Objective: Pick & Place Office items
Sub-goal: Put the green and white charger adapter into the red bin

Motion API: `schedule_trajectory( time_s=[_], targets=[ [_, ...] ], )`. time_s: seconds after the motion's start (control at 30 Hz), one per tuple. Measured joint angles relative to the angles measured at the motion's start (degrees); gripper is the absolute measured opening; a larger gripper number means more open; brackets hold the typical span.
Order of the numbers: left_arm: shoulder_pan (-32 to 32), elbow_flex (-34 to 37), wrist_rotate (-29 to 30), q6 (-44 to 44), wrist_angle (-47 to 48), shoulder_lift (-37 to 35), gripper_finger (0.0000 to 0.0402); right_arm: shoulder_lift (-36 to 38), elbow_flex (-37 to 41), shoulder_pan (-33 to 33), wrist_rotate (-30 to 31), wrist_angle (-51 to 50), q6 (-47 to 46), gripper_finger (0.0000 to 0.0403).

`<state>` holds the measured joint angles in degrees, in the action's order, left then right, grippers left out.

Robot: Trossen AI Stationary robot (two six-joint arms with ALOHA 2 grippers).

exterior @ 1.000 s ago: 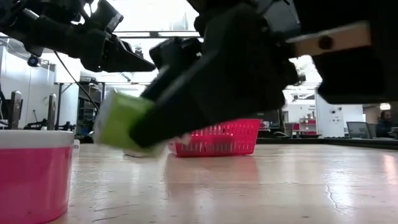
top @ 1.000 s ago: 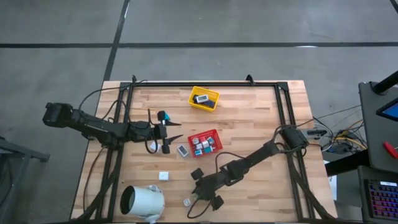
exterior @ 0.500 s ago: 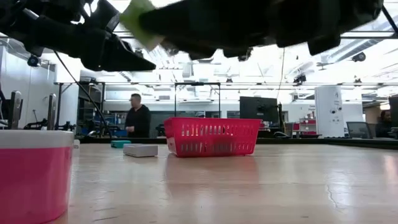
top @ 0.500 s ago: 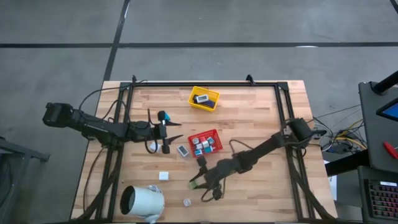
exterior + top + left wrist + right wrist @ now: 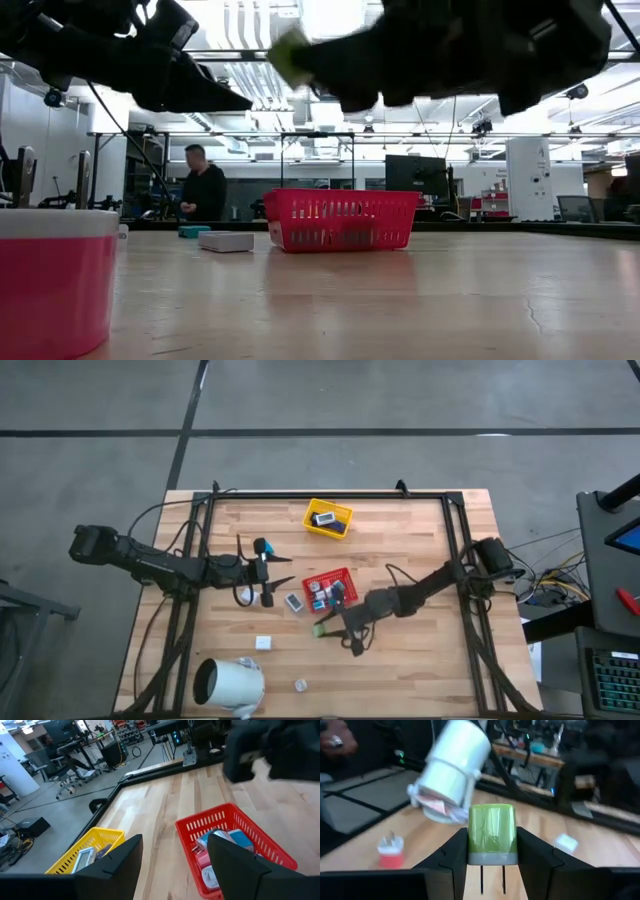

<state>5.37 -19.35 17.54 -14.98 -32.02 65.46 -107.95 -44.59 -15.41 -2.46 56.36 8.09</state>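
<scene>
High view: your right gripper (image 5: 330, 628) carries a green piece (image 5: 318, 630), just off the near corner of the red tray (image 5: 346, 576). The tray lies up-table of the gripper and slightly toward the right arm's base, so the right arm is the one to place. Left gripper (image 5: 278, 574) waits beside the tray's other side, nothing in it. A white piece (image 5: 293, 601) sits between them, clear of the path.

Low view: the green piece hangs well above tray-rim height; no contact with the table (image 5: 420, 300).

Left wrist view: left fingers (image 5: 235, 857) stand apart, empty, tray ahead already holding pieces.

Right wrist view: right fingers (image 5: 532, 851) clamp the piece's flanks, long axis along the fingers, two prongs pointing back toward the wrist. White cylinder (image 5: 452, 767) lies beyond, well apart.
</scene>
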Motion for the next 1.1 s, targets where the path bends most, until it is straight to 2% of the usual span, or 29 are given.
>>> schedule_trajectory(
  time_s=[0.5, 0.8, 1.1],
  targets=[
    [0.0, 0.0, -0.1, 0.0, -0.1, 0.1, 0.0227, 0.1, 0.2, 6.9, 6.9, -12.0, -3.5, 0.0127],
    [0.0, 0.0, -0.1, 0.0, -0.1, 0.1, 0.0227, 0.1, -2.8, 8.8, 7.2, -21.6, -4.9, 0.0127],
    [0.0, 0.0, -0.1, 0.0, -0.1, 0.1, 0.0227, 0.1, -9.7, 8.9, 10.0, -38.5, -4.6, 0.0127]
  ],
)
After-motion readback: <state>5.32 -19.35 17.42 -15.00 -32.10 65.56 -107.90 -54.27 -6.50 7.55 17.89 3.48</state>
